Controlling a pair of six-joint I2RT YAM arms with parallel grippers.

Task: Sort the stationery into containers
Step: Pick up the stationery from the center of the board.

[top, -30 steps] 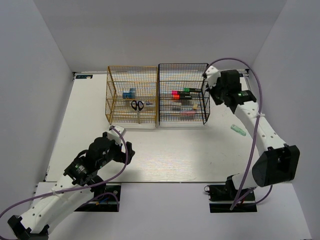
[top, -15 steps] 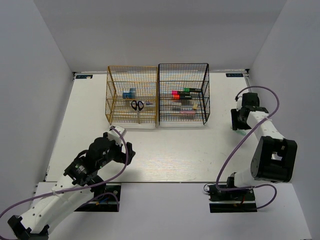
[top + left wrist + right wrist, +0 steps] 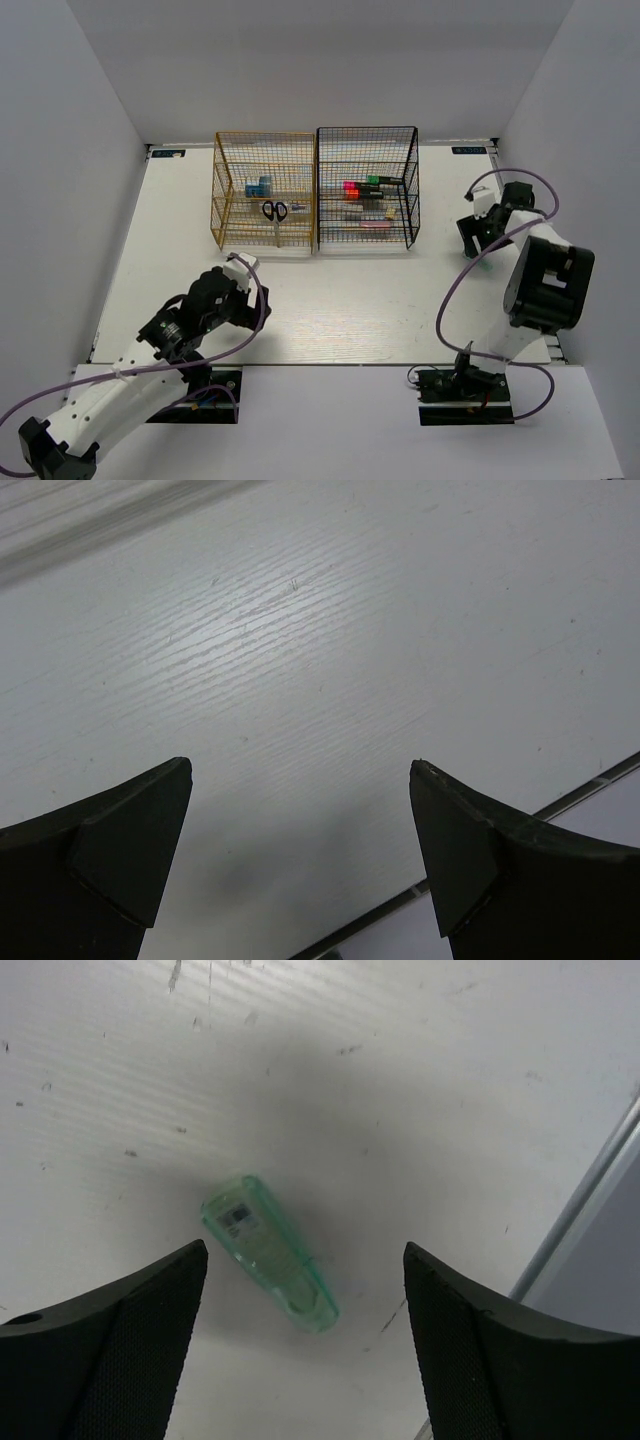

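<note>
A small translucent green stationery piece (image 3: 268,1253) lies flat on the white table. My right gripper (image 3: 305,1250) hangs open just above it, one finger on either side, touching nothing. From above, that gripper (image 3: 478,240) is at the table's right side. The golden-yellow rack (image 3: 228,200) holds black-handled scissors (image 3: 275,210) and a blue tub (image 3: 259,186). The black rack (image 3: 400,160) beside it holds highlighters (image 3: 364,186) with green and pink ends. My left gripper (image 3: 300,765) is open over bare table near the front left (image 3: 240,285).
The table's right edge (image 3: 580,1210) runs close beside my right gripper. A table edge (image 3: 560,802) also shows under my left gripper. White walls enclose the table on three sides. My right arm is folded back, with its purple cable (image 3: 455,290) looping over the table.
My right arm has swung from the black rack back to the table's right side and come down over the green piece. Its jaws went from shut to open. The left arm shifted slightly.
</note>
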